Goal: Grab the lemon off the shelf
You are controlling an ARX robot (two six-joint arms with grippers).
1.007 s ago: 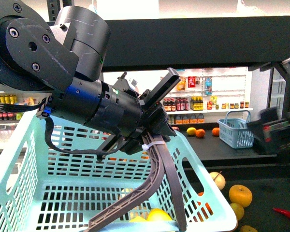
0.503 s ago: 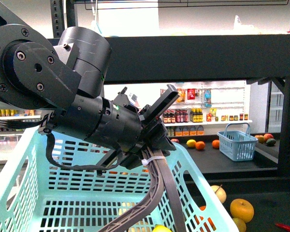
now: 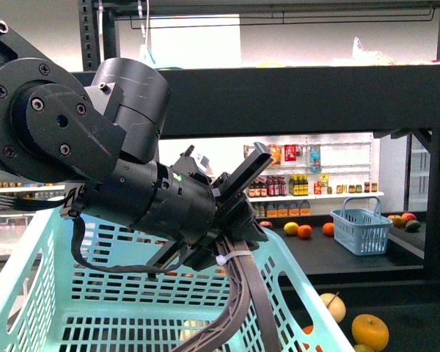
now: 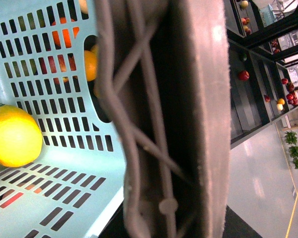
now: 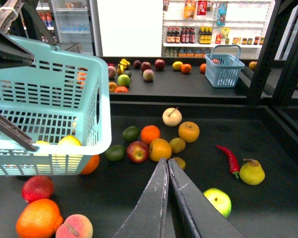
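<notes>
Left arm: elbow high, forearm angled down over pale-blue basket (image 3: 29,293). Left end effector (image 3: 235,323) points into it, fingers clamped on its side wall. Lemon (image 4: 12,136) lies on basket floor, beside the fingers, not touching. Right end effector (image 5: 166,166) hangs over black shelf (image 3: 301,92) deck, tips pressed together, empty. Labels on far bottles (image 5: 181,35) too small to read.
</notes>
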